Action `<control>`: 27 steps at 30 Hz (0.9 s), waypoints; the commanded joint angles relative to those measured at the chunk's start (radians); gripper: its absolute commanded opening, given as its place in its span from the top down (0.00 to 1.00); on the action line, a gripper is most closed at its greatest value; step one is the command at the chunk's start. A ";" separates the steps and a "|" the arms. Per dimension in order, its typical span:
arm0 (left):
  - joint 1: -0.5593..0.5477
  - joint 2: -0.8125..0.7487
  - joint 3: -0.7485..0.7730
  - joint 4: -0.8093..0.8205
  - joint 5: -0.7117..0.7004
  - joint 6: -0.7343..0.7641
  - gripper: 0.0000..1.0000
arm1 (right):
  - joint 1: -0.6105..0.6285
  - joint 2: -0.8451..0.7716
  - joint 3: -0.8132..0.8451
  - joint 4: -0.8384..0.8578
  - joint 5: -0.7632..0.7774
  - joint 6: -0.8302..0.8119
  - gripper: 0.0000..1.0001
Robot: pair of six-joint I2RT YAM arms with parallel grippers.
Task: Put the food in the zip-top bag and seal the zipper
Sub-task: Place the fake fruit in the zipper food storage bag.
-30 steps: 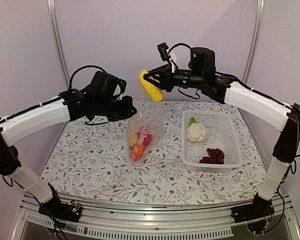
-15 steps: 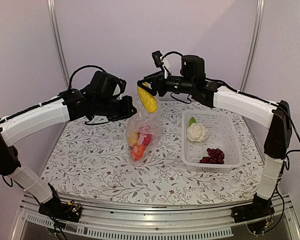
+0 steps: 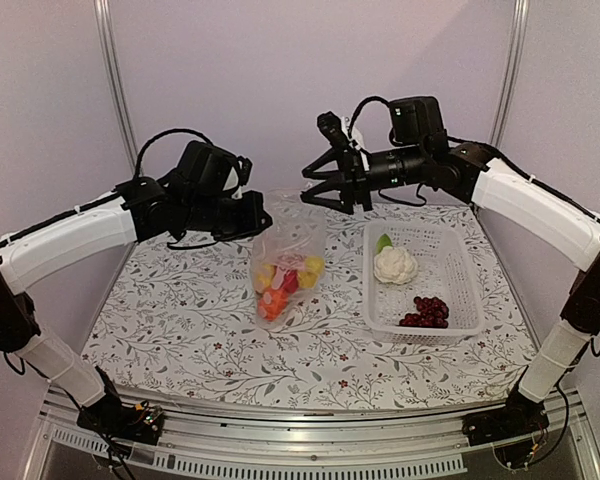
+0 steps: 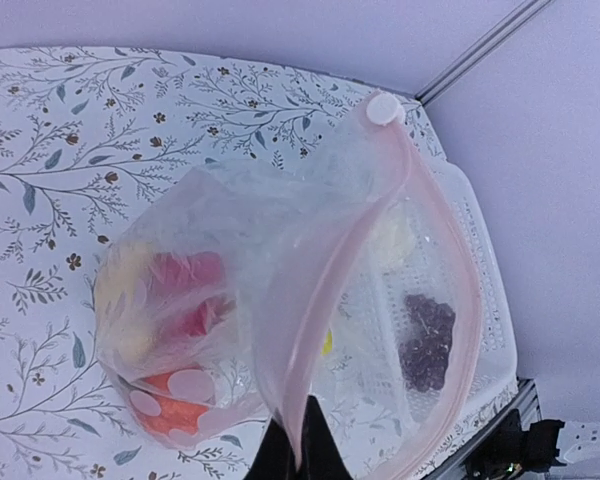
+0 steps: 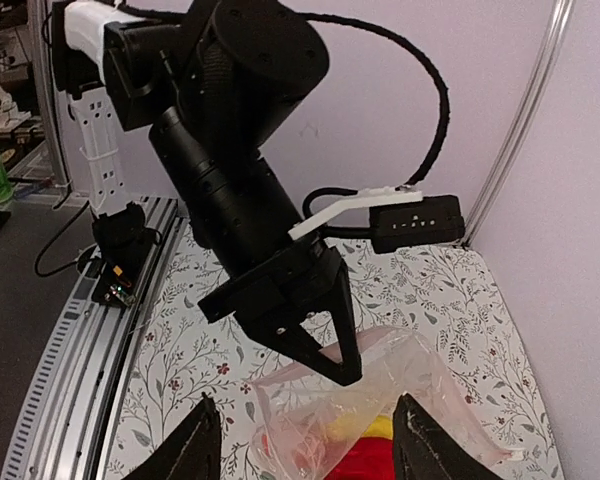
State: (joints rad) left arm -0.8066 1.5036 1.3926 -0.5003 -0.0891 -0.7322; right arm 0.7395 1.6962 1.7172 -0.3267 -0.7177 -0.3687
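My left gripper (image 3: pixel 257 216) pinches the bag (image 3: pixel 292 245) rim shut-tight, holding it up; my right gripper (image 3: pixel 323 190) hangs wide and empty above it.

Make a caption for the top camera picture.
Left claw holds the bag up by its mouth; open right claw hovers nearby.

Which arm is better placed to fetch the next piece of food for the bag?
Right. The right claw is open and empty above the zip-top bag, beside the basket holding the cauliflower, grape bunch and green piece. The left claw is shut on the bag's mouth edge, holding it up.
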 commanded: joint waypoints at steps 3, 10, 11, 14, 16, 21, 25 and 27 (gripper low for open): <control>0.005 -0.012 0.029 -0.026 0.052 0.052 0.99 | 0.012 0.013 0.084 -0.482 -0.018 -0.529 0.44; 0.005 0.000 0.055 -0.035 0.117 0.068 0.97 | 0.034 0.059 0.085 -0.490 0.148 -0.639 0.44; 0.005 0.000 0.060 -0.040 0.126 0.070 0.96 | 0.042 0.063 0.090 -0.486 0.175 -0.643 0.45; 0.006 0.003 0.083 -0.051 0.166 0.074 0.94 | 0.065 0.089 0.102 -0.485 0.228 -0.673 0.45; 0.006 0.006 0.101 -0.061 0.183 0.079 0.93 | 0.081 0.101 0.102 -0.473 0.255 -0.691 0.46; 0.005 0.020 0.135 -0.101 0.199 0.083 0.94 | 0.113 0.131 0.106 -0.452 0.302 -0.711 0.54; 0.005 0.044 0.205 -0.202 0.175 0.080 0.85 | 0.125 0.136 0.110 -0.453 0.294 -0.712 0.78; 0.006 0.054 0.238 -0.275 0.151 0.071 0.76 | 0.129 0.131 0.110 -0.454 0.285 -0.706 0.91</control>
State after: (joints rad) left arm -0.8055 1.5330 1.5585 -0.6342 0.0860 -0.6647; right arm 0.8581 1.8194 1.7969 -0.7776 -0.4381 -1.0622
